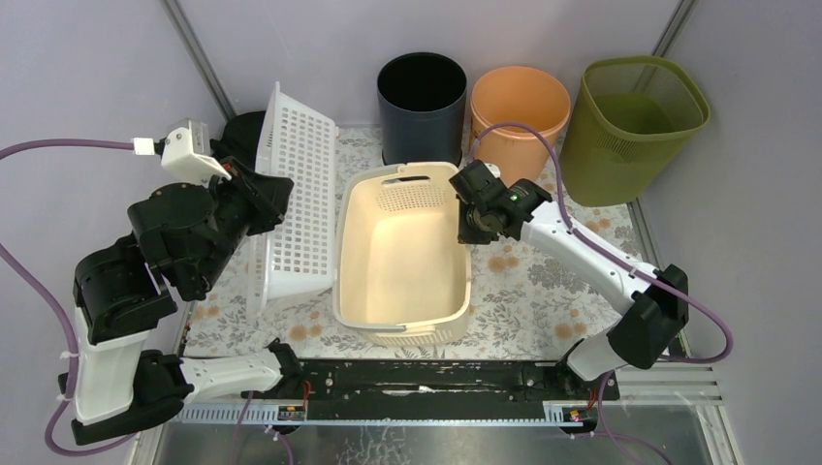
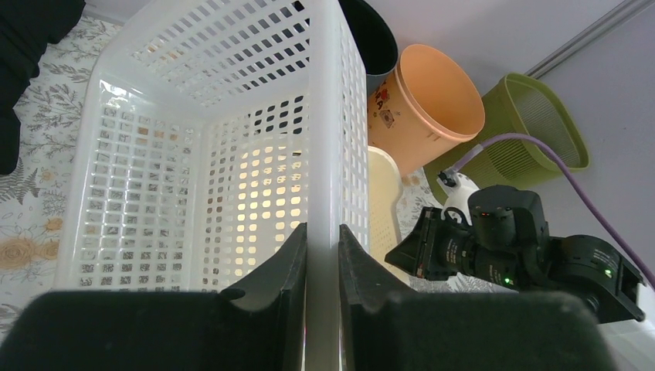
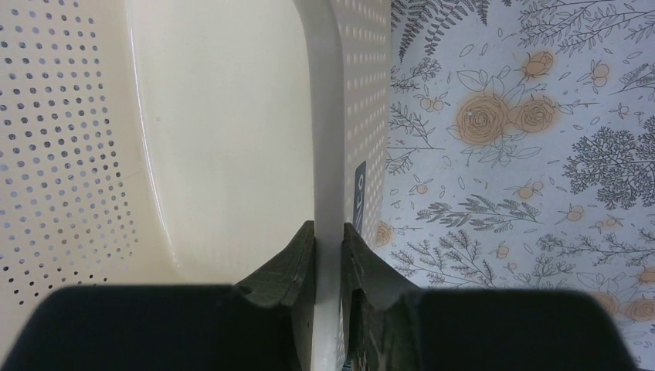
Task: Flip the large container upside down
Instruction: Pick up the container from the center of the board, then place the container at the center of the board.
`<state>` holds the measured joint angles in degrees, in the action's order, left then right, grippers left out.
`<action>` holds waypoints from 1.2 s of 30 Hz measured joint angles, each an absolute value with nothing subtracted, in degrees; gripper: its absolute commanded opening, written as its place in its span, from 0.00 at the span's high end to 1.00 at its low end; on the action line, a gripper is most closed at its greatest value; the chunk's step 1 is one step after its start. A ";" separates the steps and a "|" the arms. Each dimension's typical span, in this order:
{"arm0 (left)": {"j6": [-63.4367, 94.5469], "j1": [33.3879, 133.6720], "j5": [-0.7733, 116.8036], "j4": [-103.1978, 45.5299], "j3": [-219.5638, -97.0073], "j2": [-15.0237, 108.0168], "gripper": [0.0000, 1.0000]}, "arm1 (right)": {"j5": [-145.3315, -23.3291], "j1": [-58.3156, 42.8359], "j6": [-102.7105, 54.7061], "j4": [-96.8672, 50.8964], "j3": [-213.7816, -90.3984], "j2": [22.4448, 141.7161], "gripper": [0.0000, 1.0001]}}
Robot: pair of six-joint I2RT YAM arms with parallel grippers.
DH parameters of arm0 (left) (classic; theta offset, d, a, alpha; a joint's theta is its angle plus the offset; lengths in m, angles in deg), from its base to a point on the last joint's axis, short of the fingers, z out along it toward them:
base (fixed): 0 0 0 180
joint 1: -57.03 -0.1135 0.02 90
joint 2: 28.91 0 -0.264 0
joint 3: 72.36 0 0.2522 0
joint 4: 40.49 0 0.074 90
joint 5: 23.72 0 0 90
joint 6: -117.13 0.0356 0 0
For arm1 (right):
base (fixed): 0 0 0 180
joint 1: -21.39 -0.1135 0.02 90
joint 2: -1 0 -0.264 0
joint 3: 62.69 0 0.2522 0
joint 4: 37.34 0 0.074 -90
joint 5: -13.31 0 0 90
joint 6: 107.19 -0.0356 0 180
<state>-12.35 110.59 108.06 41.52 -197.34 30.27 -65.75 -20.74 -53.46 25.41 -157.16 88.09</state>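
Left pincer [image 2: 323,236] is clamping shut on the white basket [image 1: 302,194] rim. Basket is held up on its side, long axis running away from the pincer. Right pincer [image 3: 328,232] is pinching the rim of the cream basket [image 1: 402,252], which is sitting upright on the worktop [image 1: 543,291].

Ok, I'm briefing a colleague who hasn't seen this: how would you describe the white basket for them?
Above the floral table mat, look left of the cream tub. The white basket is held up in the air there tipped on its side, rim pinched by the left gripper. It is the only white one, with walls of open rectangular slots.
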 measured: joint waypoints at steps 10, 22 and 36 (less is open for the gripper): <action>-12.37 110.59 107.77 41.52 -196.85 30.57 0.82 | -65.20 -20.74 -52.50 28.95 -158.52 85.51 0.89; -12.39 110.59 107.64 41.52 -196.83 31.08 0.83 | -63.41 -20.22 -50.36 33.37 -160.18 83.08 0.89; -12.44 110.59 107.14 41.43 -195.98 32.41 0.83 | -64.57 -4.66 -43.12 35.47 -157.25 75.06 0.88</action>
<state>-12.44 110.59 107.14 41.43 -195.98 32.41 -64.57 -4.66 -43.12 35.47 -157.25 75.06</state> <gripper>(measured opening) 0.218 0.207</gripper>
